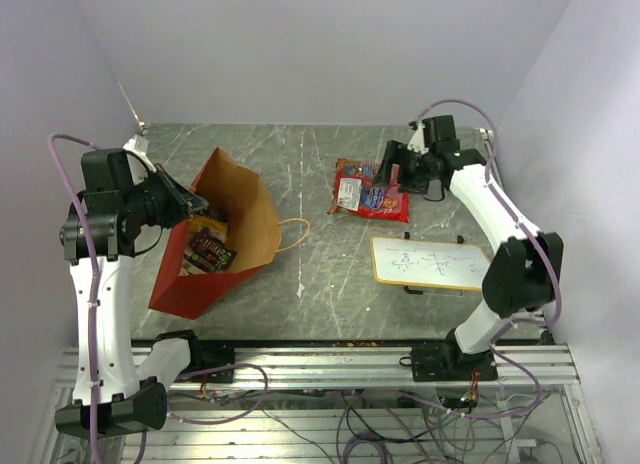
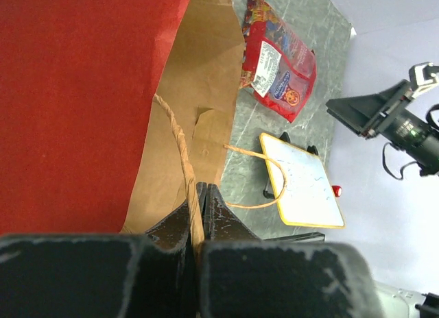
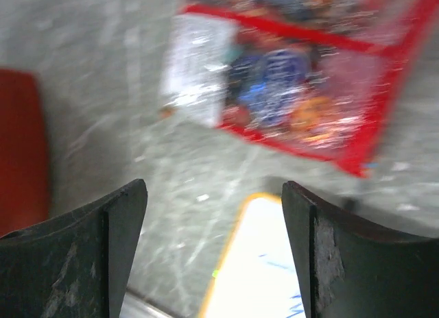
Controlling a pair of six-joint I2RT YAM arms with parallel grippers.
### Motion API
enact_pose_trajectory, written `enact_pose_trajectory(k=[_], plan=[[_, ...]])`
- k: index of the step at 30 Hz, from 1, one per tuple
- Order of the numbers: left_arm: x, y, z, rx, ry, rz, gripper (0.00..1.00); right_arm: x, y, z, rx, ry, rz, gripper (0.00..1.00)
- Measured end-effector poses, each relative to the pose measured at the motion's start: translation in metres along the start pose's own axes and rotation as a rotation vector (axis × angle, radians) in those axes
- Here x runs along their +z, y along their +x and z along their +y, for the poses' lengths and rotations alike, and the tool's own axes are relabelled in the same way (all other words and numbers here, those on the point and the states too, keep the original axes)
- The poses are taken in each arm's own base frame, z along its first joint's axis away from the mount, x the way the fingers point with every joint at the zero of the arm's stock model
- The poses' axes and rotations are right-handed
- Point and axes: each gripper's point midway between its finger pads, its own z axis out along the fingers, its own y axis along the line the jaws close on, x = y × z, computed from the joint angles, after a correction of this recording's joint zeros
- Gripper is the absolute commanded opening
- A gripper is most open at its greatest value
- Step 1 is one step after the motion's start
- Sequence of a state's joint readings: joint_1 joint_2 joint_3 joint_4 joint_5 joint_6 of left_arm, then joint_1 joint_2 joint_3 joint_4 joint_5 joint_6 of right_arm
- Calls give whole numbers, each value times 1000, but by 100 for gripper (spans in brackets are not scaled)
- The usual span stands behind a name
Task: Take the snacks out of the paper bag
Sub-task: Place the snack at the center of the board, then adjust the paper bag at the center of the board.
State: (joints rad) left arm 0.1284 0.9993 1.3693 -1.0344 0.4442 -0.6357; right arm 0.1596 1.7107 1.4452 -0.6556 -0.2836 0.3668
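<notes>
Emptying step: one snack is out and more are in the bag; I'd call it mid-task, between picks.
Left gripper point(image 2: 202, 192): jaws together, clamped on the twisted handle point(image 2: 180, 140) at the bag's rim, holding the mouth open.
Paper bag point(image 1: 195, 289): left half of the table, in front of the left arm. The red outer wall faces the bases and the brown inside shows from above. The mouth points up and slightly toward the middle of the table. I can't tell whether it stands or leans. The long axis looks steep, base down on the table.
Packets inside: a dark packet point(image 1: 210, 249) and a yellow one point(image 1: 206, 224) are low in the bag, touching each other. Their orientation is unclear.
Second handle point(image 1: 295, 234): loops out to the right of the rim, free.
Red snack bag point(image 1: 372, 189): flat on the table and well apart from the paper bag. Its long axis runs roughly left-right, white label at the left end.
Right gripper point(image 3: 214, 188): fingers apart, nothing between them, hanging over the table just beside the red snack bag.
White board point(image 1: 432, 262): near-right of the red snack bag, not touching it.
Next move: the right arm likely has to cross to the bag mouth, go in jaws-open from above and take the topmost packet while the left keeps the rim up.
Risk: the gripper could snag the free handle or collapse the brown wall on entry.
</notes>
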Motion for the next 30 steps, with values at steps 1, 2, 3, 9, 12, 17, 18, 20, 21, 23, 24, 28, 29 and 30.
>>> enact_pose_trajectory(k=[1,2,3,9,12,17,18,20,21,23,24,28,29,30], plan=[[-1,0,-1,1,5,-1,7,-11,2,25,-25,-46,-16,78],[-1,0,-2,2,10,-3,7,-18,5,44,-33,-85,-21,78],[-2,1,-2,4,14,-4,7,-25,14,70,-50,-143,-17,78],[-7,2,-7,8,34,-16,7,-49,98,197,-92,-439,156,79],[-8,4,-6,12,38,-23,7,-57,142,233,-62,-516,262,79],[-5,11,0,5,40,-24,7,-54,161,253,-55,-500,319,65],[-5,12,1,3,39,-23,7,-52,162,255,-55,-493,321,56],[-5,15,3,5,36,-22,7,-47,166,254,-51,-474,327,45],[-5,15,4,9,35,-23,7,-45,167,252,-54,-467,330,41],[-5,14,4,17,33,-26,7,-39,169,248,-59,-439,332,35],[-5,14,5,22,30,-28,7,-36,170,246,-63,-425,335,34],[-1,6,7,41,10,-39,7,-25,169,241,-109,-396,334,33],[0,2,6,47,5,-44,7,-24,169,241,-120,-398,331,31],[1,-5,5,57,-1,-56,7,-23,169,241,-138,-402,329,21]])
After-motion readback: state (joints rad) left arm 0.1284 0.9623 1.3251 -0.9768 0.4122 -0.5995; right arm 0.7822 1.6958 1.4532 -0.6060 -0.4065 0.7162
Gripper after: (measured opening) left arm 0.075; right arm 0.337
